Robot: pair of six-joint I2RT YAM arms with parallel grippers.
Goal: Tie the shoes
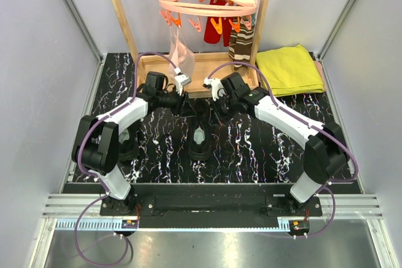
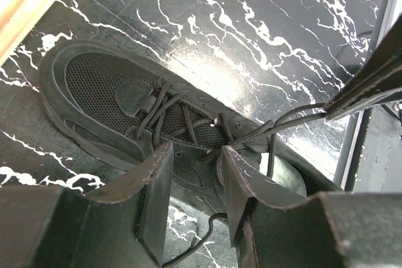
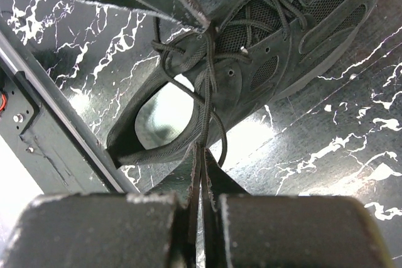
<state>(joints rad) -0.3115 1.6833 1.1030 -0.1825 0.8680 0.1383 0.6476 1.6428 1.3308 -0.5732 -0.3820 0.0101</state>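
One black shoe (image 1: 201, 137) lies in the middle of the table, toe toward the back, its pale insole (image 3: 164, 112) showing. My right gripper (image 1: 215, 106) is shut on a thin black lace (image 3: 206, 101) of this shoe and holds it taut above the opening; its tips show in its own view (image 3: 202, 150). My left gripper (image 1: 186, 103) is open just above the shoe's (image 2: 113, 92) laced tongue, jaws (image 2: 196, 162) apart with nothing between them. The taut lace (image 2: 295, 120) runs past its right finger. A loose lace end (image 2: 201, 238) lies on the table below. The second black shoe (image 1: 130, 147) is mostly hidden under my left arm.
A wooden rack with a tray base (image 1: 157, 67) stands right behind the grippers. It holds a pink clip hanger (image 1: 207, 4) with striped brown socks (image 1: 240, 45), a red item and a clear plastic bag (image 1: 179, 48). A yellow towel (image 1: 289, 68) lies at the back right.
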